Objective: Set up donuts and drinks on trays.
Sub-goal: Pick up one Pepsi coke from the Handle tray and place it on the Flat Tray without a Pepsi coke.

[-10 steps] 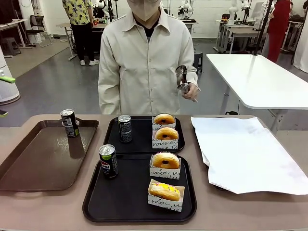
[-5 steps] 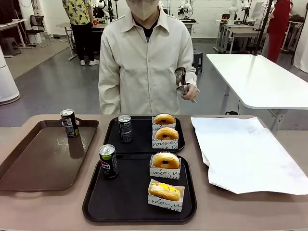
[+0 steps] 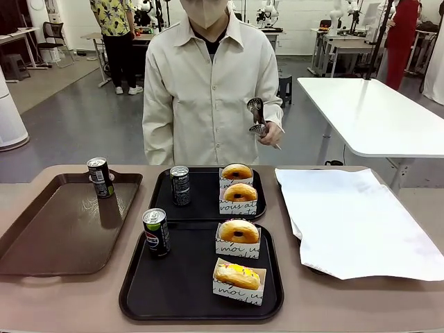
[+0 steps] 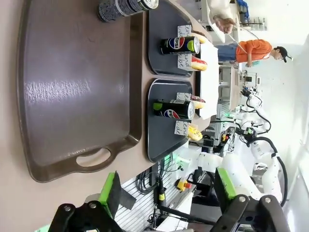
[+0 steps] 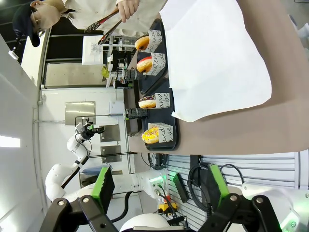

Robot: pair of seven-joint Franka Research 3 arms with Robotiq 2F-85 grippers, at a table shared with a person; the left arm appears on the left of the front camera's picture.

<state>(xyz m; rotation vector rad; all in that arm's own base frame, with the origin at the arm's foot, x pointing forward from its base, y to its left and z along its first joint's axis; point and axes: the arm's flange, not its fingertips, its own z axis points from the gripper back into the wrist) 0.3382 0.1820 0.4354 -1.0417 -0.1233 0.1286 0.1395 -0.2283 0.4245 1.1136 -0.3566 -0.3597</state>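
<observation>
Black trays sit one behind the other mid-table: the near tray [image 3: 139,291] holds a Pepsi can [image 3: 156,232] and two donuts [image 3: 238,232], the far tray [image 3: 205,211] a black can [image 3: 180,184] and two more. A third can [image 3: 100,177] stands on the brown tray [image 3: 55,236] at left. The left gripper [image 4: 166,193] and right gripper [image 5: 157,186] both hang spread and empty, clear of the table. The setup looks nearly finished; any reach should come in from above and avoid knocking the upright cans. The person's hand [image 3: 269,132] holds tongs [image 3: 257,114].
</observation>
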